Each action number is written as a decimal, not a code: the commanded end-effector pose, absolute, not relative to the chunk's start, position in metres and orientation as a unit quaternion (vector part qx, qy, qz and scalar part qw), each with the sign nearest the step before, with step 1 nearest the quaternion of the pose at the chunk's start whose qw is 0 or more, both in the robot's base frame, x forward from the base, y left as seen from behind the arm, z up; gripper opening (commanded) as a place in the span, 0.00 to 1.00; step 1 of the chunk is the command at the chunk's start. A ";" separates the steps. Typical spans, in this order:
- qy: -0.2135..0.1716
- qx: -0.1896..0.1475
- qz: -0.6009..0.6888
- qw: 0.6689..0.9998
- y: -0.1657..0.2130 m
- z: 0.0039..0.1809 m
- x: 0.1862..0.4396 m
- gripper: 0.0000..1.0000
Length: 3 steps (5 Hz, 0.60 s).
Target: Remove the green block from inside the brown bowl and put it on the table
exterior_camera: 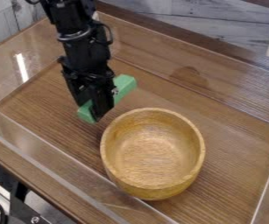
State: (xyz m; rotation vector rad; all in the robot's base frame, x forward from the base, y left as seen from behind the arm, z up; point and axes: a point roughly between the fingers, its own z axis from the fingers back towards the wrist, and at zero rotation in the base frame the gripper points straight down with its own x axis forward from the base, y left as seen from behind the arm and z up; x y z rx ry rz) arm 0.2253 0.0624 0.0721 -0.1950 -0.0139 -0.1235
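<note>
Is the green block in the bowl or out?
Out: the green block is beside the empty bowl, over the table.

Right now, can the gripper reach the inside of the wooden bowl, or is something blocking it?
Probably yes. The bowl is empty and open on top, right beside the gripper, with nothing between them. But the gripper is shut on the green block, outside the bowl at the table.

Single raised view, angled down, table (218, 96)
</note>
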 end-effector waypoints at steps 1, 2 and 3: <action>-0.031 -0.088 -0.059 0.994 0.070 0.084 0.236 0.00; -0.030 -0.090 -0.057 0.994 0.071 0.084 0.236 0.00; -0.029 -0.091 -0.056 0.994 0.072 0.084 0.236 0.00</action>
